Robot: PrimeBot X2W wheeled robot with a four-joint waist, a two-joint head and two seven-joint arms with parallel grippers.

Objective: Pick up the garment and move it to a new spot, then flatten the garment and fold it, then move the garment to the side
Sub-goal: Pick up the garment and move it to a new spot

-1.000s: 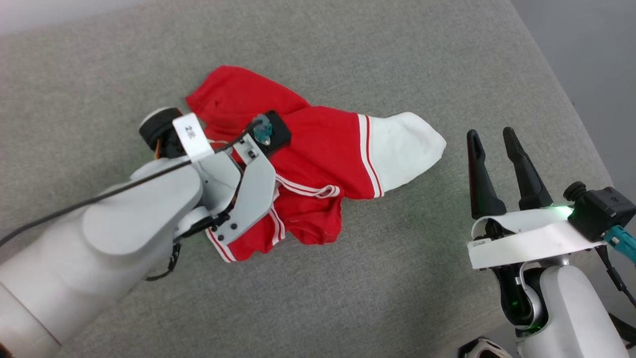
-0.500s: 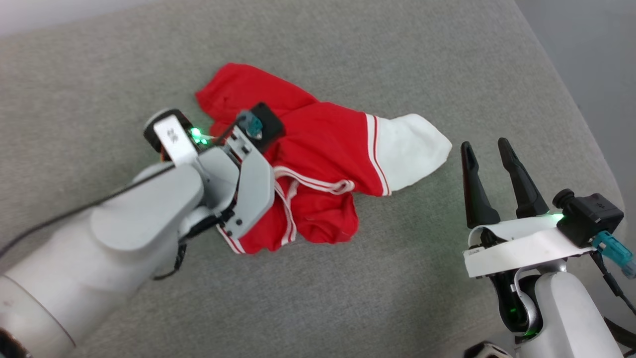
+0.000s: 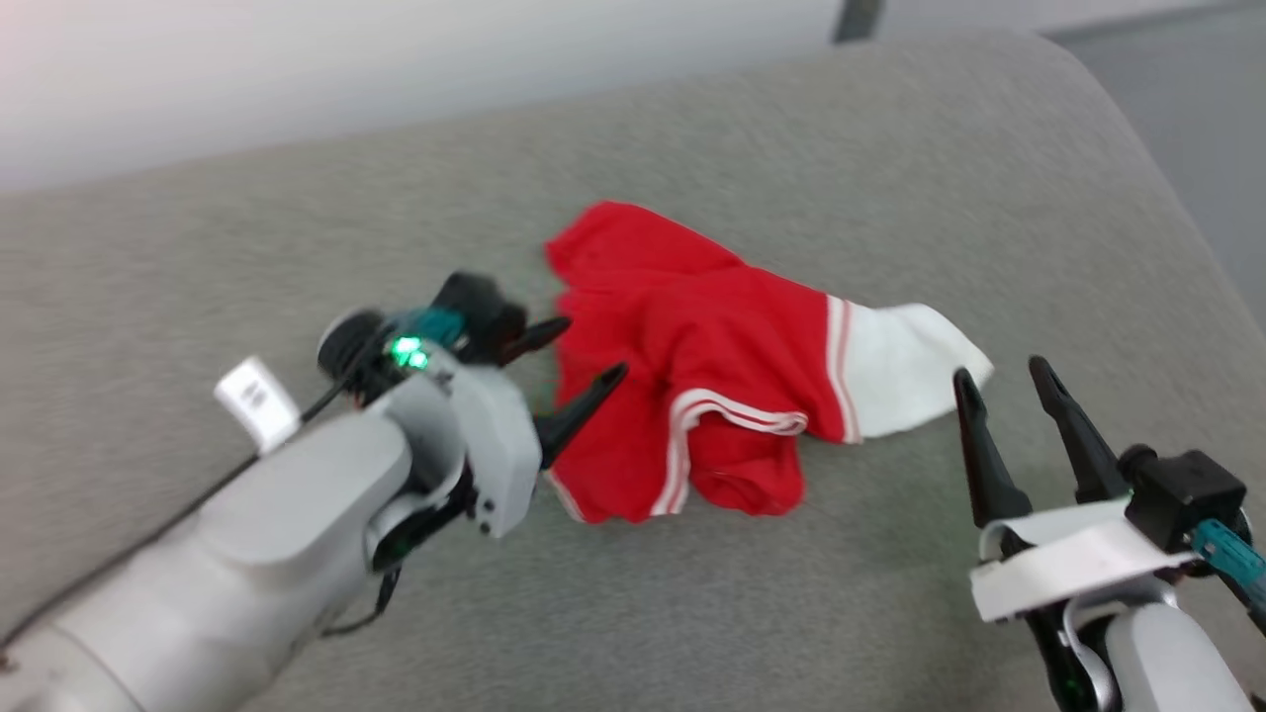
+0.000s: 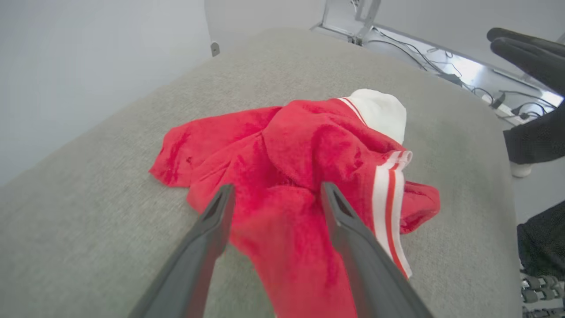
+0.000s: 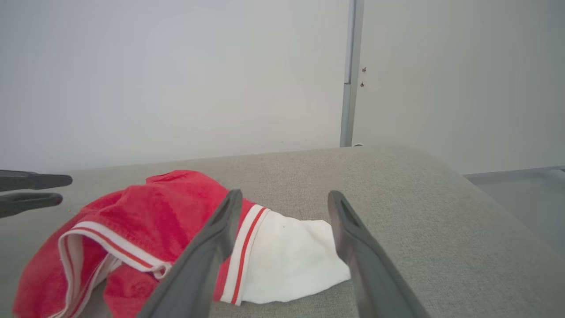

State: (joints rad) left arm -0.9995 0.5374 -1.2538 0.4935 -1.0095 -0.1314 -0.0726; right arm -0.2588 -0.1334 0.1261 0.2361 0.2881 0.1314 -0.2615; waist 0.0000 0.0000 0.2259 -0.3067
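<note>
The garment (image 3: 722, 366) lies crumpled on the grey cushion, red with striped trim and one white sleeve (image 3: 910, 366) pointing right. Its chest print is hidden in the folds. My left gripper (image 3: 593, 346) is open at the garment's left edge, fingers pointing right. In the left wrist view the left gripper (image 4: 278, 187) frames red cloth of the garment (image 4: 309, 145) lying beneath, not pinched. My right gripper (image 3: 999, 371) stands open just right of the sleeve tip, holding nothing. The right wrist view shows the right gripper (image 5: 284, 194) before the sleeve (image 5: 291, 260), the left gripper (image 5: 64, 190) far left.
The grey cushion (image 3: 297, 247) spreads wide, with a rounded right edge (image 3: 1177, 198) dropping to the floor. A pale wall (image 5: 176, 79) rises behind the cushion's back edge. Cables and a metal frame (image 4: 446, 66) lie on the floor beyond it.
The camera has tilted up, shifting the whole scene. My left gripper has come off the garment's middle and its open fingers now show at the left edge. The right gripper stays open.
</note>
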